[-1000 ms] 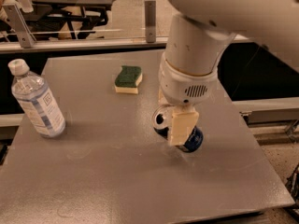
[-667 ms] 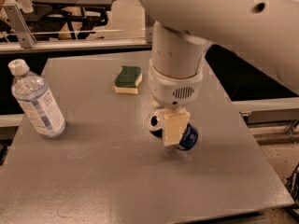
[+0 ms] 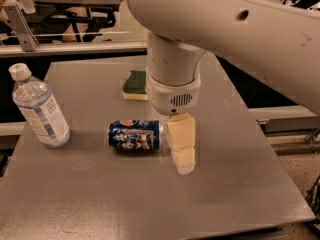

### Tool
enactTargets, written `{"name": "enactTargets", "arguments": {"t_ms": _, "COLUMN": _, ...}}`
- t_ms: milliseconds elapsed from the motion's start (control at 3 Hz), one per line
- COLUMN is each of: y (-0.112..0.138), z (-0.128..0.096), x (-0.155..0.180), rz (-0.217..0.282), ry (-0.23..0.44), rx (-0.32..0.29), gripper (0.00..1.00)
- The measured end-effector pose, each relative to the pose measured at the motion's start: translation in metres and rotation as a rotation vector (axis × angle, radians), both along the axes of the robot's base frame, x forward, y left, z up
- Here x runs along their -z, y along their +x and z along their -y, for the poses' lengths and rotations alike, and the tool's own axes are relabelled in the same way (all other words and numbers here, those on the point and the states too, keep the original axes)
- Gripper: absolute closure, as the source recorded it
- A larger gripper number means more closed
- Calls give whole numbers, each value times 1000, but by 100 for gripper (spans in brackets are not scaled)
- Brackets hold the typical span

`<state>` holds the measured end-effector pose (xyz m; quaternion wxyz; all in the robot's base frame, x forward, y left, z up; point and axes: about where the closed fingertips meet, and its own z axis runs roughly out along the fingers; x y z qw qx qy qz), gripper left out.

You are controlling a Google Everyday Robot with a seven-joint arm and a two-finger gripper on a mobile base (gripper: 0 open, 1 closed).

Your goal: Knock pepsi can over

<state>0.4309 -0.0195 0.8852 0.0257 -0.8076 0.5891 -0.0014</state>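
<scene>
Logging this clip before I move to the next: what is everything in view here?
pepsi can: one, dark blue, lying on its side mid-table
water bottle: one, clear with a white cap, standing near the table's left edge
sponge: one, green over yellow, far side of the table, partly behind the arm
table: one, grey, under everything
arm: one, white, reaching in from the upper right
gripper: one, cream, low over the table beside the can's right end
</scene>
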Motion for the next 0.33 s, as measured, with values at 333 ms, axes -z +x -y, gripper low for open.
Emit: {"name": "enactTargets", "arguments": {"t_ms": 333, "y": 0, "z": 0, "x": 0, "rz": 0, "ry": 0, "rx": 0, "gripper": 0}}
